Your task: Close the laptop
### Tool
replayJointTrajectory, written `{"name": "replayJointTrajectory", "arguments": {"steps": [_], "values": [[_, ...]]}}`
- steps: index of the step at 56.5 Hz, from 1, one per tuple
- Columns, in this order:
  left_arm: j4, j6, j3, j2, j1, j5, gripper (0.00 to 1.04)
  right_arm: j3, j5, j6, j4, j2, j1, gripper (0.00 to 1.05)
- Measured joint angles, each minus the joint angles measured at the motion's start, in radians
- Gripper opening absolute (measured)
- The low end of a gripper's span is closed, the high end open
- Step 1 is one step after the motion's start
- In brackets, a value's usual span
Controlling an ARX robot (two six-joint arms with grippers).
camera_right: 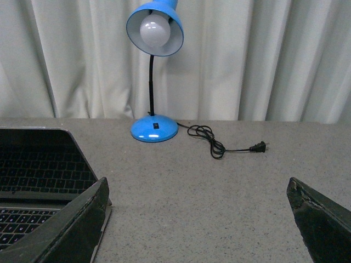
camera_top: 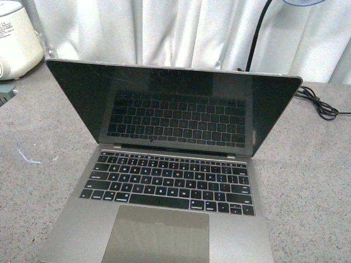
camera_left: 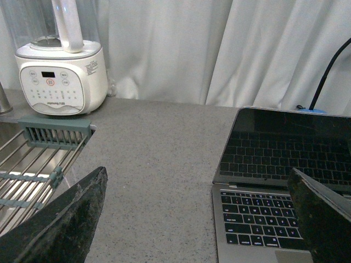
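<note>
The laptop [camera_top: 170,186] is a grey metal one and stands open on the speckled grey counter, its glossy black screen upright and mirroring the black keyboard. Neither gripper shows in the front view. My left gripper [camera_left: 197,178] is open and empty, low over the counter at the laptop's left side; the laptop [camera_left: 263,213] lies partly between its jaws. My right gripper [camera_right: 197,183] is open and empty over bare counter at the laptop's right side, with the laptop [camera_right: 38,170] by one jaw.
A blue desk lamp [camera_right: 155,66] with a coiled black cord [camera_right: 216,143] stands behind the laptop on the right. A white appliance [camera_left: 60,74] sits at the back left, beside a sink with a wire rack [camera_left: 33,164]. White curtains hang behind.
</note>
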Motion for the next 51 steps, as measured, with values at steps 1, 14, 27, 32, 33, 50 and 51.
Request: {"name": "replayJointTrajectory", "arguments": {"steps": [1,14,27,32,33,50,51], "values": [[0.000,0.000,0.000,0.000,0.000,0.000,0.98,0.000,0.000,0.000,0.000,0.000,0.000,0.95],[0.000,0.000,0.000,0.000,0.000,0.000,0.98,0.000,0.000,0.000,0.000,0.000,0.000,0.95],[0.000,0.000,0.000,0.000,0.000,0.000,0.98,0.000,0.000,0.000,0.000,0.000,0.000,0.95],[0.000,0.000,0.000,0.000,0.000,0.000,0.98,0.000,0.000,0.000,0.000,0.000,0.000,0.95],[0.000,0.000,0.000,0.000,0.000,0.000,0.98,0.000,0.000,0.000,0.000,0.000,0.000,0.95],[0.000,0.000,0.000,0.000,0.000,0.000,0.98,0.000,0.000,0.000,0.000,0.000,0.000,0.95],[0.000,0.000,0.000,0.000,0.000,0.000,0.98,0.000,0.000,0.000,0.000,0.000,0.000,0.95]]}}
